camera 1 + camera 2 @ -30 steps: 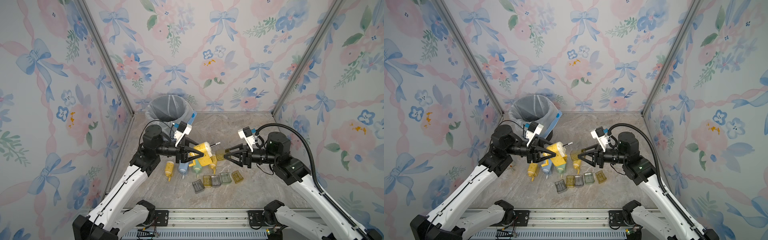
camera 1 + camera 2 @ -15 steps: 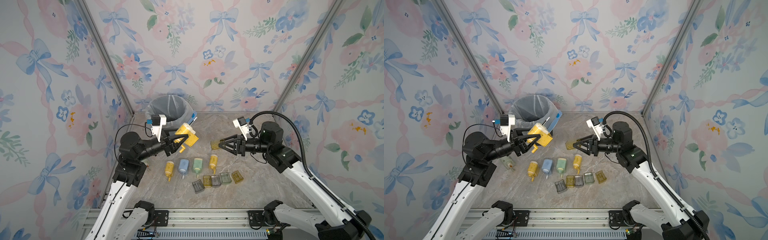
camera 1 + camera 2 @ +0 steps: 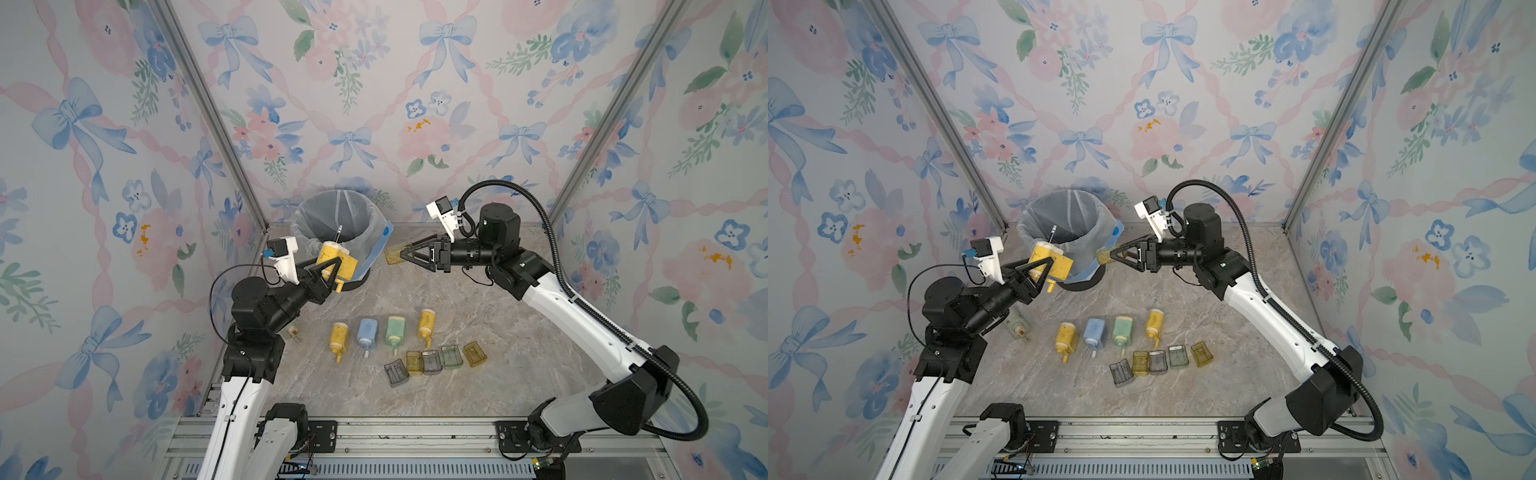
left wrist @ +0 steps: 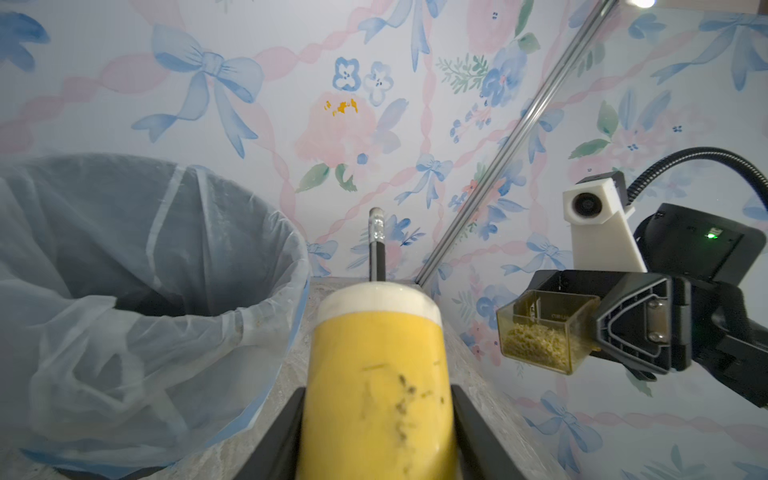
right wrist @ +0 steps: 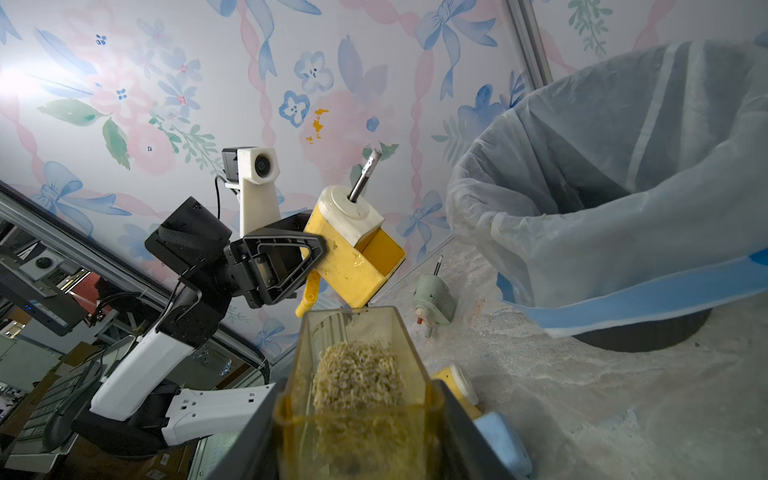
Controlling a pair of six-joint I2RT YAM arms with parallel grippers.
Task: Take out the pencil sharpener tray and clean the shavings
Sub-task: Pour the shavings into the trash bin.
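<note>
Tray of pale shavings, out of its yellow sharpener, sits clamped in my right gripper, in the air just beside the lined bin. My left gripper clamps the sharpener body. Emptying step: next, I judge, carry the tray over the bin's mouth and tip.

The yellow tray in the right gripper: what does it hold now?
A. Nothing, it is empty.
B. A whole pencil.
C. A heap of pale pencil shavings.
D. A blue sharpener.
C: the tray clamped in the right gripper has a heap of pale shavings in it, clear in both wrist views; the left gripper holds the yellow sharpener.
</note>
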